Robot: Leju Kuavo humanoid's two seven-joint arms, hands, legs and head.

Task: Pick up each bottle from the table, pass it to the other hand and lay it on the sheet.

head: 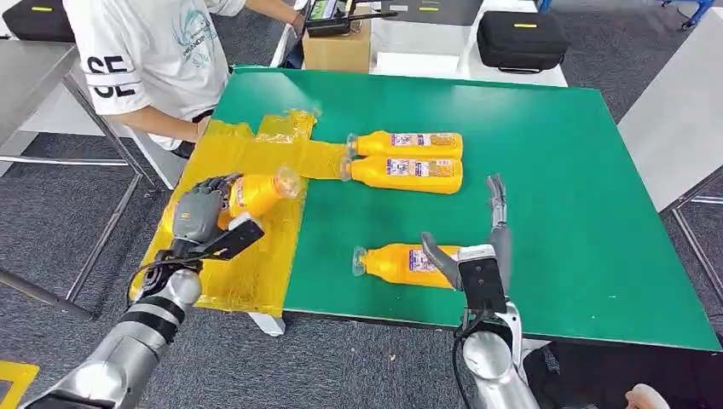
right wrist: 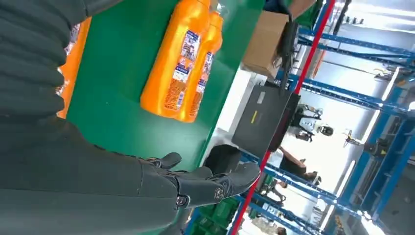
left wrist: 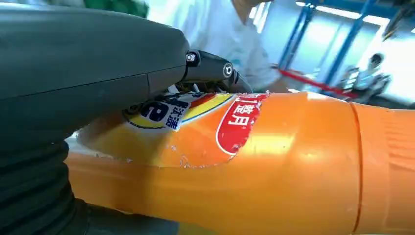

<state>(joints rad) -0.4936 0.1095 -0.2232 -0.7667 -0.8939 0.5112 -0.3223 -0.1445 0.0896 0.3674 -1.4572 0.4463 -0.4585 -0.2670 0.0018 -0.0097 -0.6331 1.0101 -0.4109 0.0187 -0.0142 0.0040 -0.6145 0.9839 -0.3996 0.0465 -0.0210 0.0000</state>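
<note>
Now left hand [head: 198, 213] grips bottle [head: 258, 192] above sheet [head: 256, 256].

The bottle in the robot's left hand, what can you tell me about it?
The bottle is orange-yellow plastic, glossy, with a clear cap end pointing toward the table's middle. A colourful label with a red patch, torn at its edges, wraps its body. It lies roughly on its side, gripped around the body by the left hand, above the yellow sheet at the green table's left edge.
</note>
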